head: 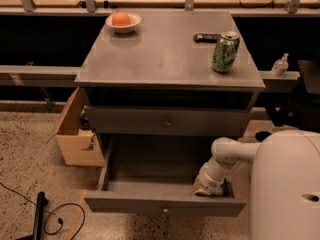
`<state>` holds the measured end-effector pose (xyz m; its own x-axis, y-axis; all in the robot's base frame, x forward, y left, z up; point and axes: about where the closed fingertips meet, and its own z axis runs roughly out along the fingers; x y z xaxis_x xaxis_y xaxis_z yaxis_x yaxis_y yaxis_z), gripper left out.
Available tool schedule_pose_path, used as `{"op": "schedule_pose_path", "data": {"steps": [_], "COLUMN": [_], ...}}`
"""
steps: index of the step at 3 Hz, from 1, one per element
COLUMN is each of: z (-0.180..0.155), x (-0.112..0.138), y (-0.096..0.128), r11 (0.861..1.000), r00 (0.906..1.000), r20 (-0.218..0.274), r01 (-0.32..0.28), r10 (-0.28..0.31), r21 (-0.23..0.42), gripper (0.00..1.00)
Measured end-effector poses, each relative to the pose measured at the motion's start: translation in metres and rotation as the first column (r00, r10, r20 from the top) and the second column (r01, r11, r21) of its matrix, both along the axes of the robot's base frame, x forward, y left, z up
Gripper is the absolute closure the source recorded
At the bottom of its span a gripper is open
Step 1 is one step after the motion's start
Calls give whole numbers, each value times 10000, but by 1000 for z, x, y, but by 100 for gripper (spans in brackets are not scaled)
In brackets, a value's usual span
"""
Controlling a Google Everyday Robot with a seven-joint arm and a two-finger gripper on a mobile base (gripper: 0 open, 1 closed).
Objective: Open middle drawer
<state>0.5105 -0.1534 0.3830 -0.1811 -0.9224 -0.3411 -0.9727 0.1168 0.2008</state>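
Above speckled floor (30,149), the open middle drawer (165,204) holds the gripper (204,190) in its right front corner, grip unclear.

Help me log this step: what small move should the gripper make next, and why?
Probably pull a little more on the middle drawer. The drawer already stands well out of the cabinet, floor showing, and the gripper sits inside it at the right, just behind its front; a little more pulling seems needed.
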Motion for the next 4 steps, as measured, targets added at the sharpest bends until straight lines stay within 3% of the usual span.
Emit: {"op": "schedule_pose_path", "data": {"steps": [1, 2, 4], "z": [0, 5, 6], "x": [2, -17, -17], "y": [1, 5, 5], "r11": [10000, 9998, 9996], "r00": [10000, 9995, 9994], "r20": [-65, -302, -318], "r01": [-10, 86, 103], "r10": [10, -80, -95], "r21": [15, 206, 248], "gripper": [100, 100, 100]}}
